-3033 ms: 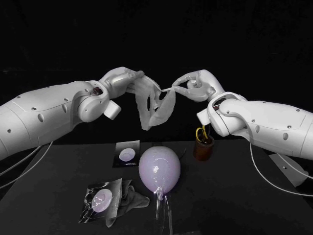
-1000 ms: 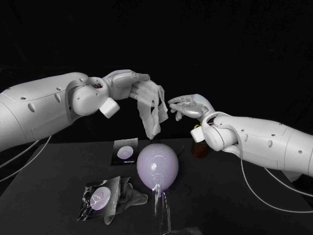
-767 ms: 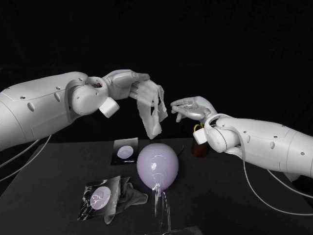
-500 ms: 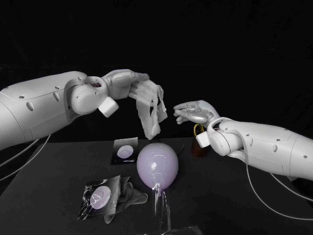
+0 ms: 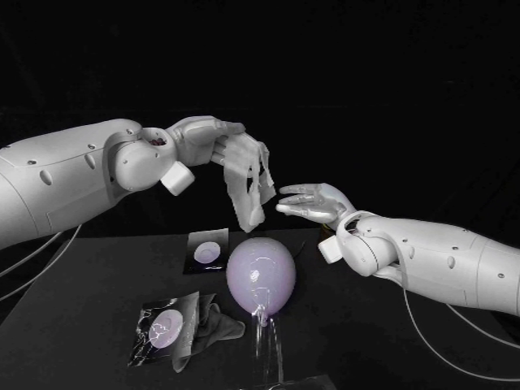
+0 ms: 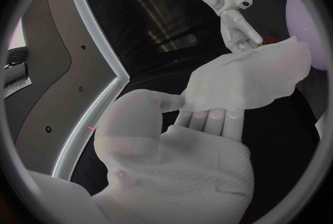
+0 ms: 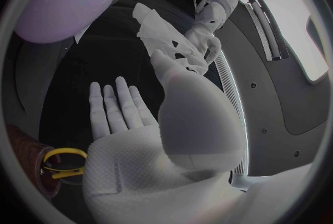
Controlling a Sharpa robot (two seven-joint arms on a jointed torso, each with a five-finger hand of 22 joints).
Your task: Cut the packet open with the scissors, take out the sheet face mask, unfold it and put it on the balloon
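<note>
A robot lab or test studio, by the black table (image 5: 354, 325) and black backdrop (image 5: 366, 73) all round.

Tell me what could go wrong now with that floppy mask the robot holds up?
The left hand alone holds the sheet mask, which hangs bunched up; it might slip and drop. The right hand is open beside it; a clumsy grab could tear the thin sheet. The balloon sits on a thin clear stand below; a push might tip it.
</note>
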